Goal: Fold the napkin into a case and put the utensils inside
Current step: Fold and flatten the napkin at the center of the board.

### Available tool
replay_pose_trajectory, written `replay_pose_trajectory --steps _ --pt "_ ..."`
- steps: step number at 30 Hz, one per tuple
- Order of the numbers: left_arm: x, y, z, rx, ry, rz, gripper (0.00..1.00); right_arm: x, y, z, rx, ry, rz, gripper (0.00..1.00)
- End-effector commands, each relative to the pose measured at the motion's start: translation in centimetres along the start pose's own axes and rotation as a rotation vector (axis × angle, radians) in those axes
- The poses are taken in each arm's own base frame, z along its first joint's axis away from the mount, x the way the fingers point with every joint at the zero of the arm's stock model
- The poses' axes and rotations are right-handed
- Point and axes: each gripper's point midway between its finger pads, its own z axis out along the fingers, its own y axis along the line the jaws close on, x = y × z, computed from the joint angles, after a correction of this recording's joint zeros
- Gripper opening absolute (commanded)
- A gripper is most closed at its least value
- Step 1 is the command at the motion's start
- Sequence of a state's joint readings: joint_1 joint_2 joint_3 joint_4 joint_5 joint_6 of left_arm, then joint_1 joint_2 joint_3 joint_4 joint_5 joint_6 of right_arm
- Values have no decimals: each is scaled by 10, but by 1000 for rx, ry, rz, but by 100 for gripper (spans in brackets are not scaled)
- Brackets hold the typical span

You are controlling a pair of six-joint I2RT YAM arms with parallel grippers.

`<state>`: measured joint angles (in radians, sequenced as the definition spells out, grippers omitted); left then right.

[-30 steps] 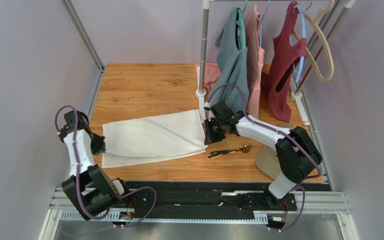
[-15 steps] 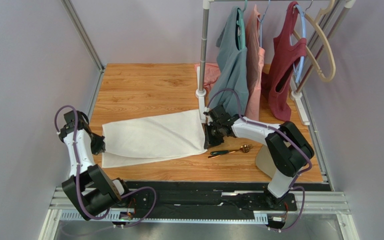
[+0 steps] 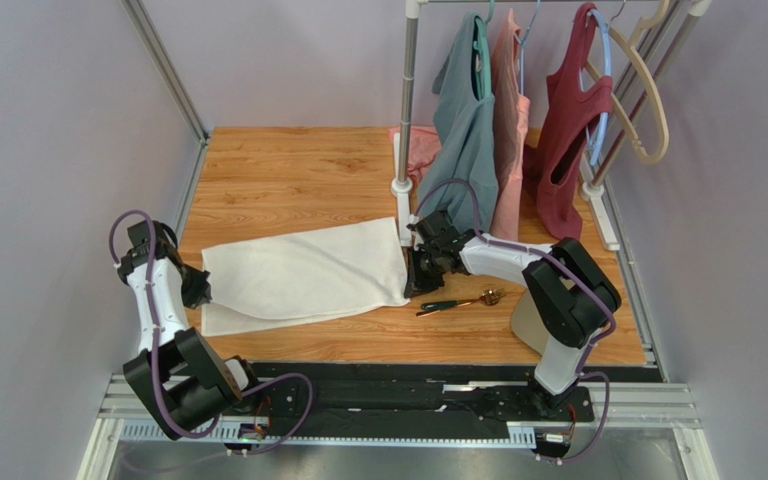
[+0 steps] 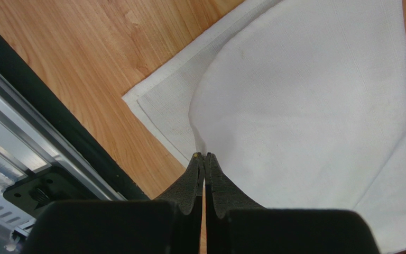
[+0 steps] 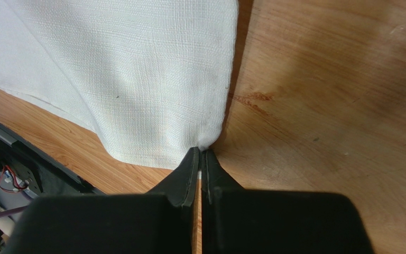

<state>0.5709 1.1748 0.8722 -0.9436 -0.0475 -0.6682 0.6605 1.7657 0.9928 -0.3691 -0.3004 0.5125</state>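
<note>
Gripping folded napkin (image 3: 298,275) at both ends over the table (image 3: 288,170).
Holding with left jaws clenched on upper layer at left edge, right jaws clenched on near right corner. Noted lower layer showing along near edge. Found utensils (image 3: 458,301) on table just right of napkin, outside the fold.

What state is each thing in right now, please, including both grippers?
napkin: folded over, top layer pinched at both ends, lower layer flat on the table.
left gripper: shut on the napkin's left edge.
right gripper: shut on the napkin's right corner.
utensils: lying on the table right of the napkin, not inside it.
shirts: hanging on the rack.
</note>
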Motion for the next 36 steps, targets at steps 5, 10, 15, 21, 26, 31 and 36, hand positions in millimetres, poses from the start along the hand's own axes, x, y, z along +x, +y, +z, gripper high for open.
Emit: replay_pose_trajectory --steps 5,10,15,21,26,31,36 --pt "-24 -36 12 109 -2 -23 0 -23 -23 16 157 -71 57 0" --pt "-36 -69 26 157 67 -11 0 -51 -20 24 191 -134 86 0" --pt "-59 -83 20 149 16 27 0 -81 -12 34 206 -160 68 0" --pt "-21 -45 12 67 55 -43 0 -77 -7 30 192 -121 52 0" --pt "-12 -22 -2 53 -8 -91 0 -68 -7 23 186 -102 34 0" --pt "-41 -10 -19 48 -166 -39 0 -64 -11 20 192 -95 22 0" --pt "-73 -49 -54 237 -263 170 0 -64 -9 22 175 -91 27 0"
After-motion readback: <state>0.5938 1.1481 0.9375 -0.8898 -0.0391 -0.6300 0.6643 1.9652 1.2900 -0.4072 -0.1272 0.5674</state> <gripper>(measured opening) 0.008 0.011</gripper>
